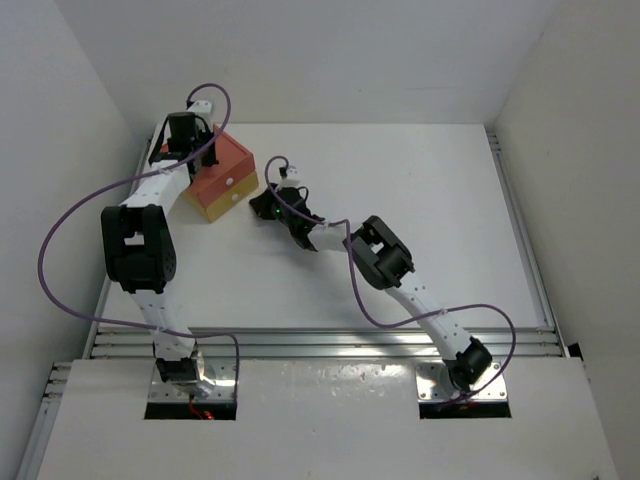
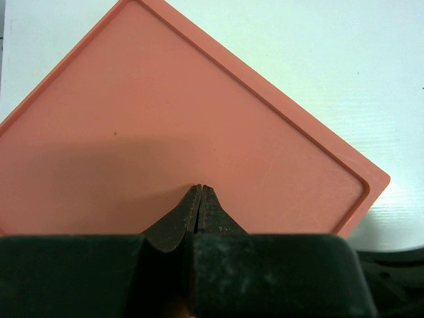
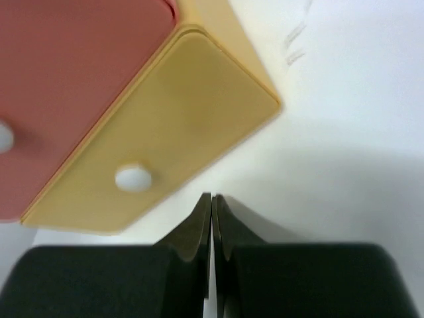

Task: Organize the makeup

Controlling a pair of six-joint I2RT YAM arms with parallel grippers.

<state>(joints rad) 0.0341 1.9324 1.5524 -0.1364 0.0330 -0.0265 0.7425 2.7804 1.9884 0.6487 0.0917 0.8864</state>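
At the far left of the table (image 1: 400, 200) sits an orange-and-yellow box (image 1: 222, 180). Over its orange lid (image 2: 185, 119) hangs the left gripper (image 2: 201, 192), fingers pressed together on nothing; whether the tips touch the lid cannot be told. Likewise closed and empty, the right gripper (image 3: 212, 197) points at the yellow drawer (image 3: 172, 106), just beside its white knob (image 3: 132, 177). No view shows the makeup.

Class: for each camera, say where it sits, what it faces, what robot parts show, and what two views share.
Top external: overhead, behind, looking down on the table; left arm and right arm show.
Left wrist: on the left arm, looking down on the box; shut left gripper shows.
Right wrist: on the right arm, facing the yellow drawer; shut right gripper shows.
Shared: the box.
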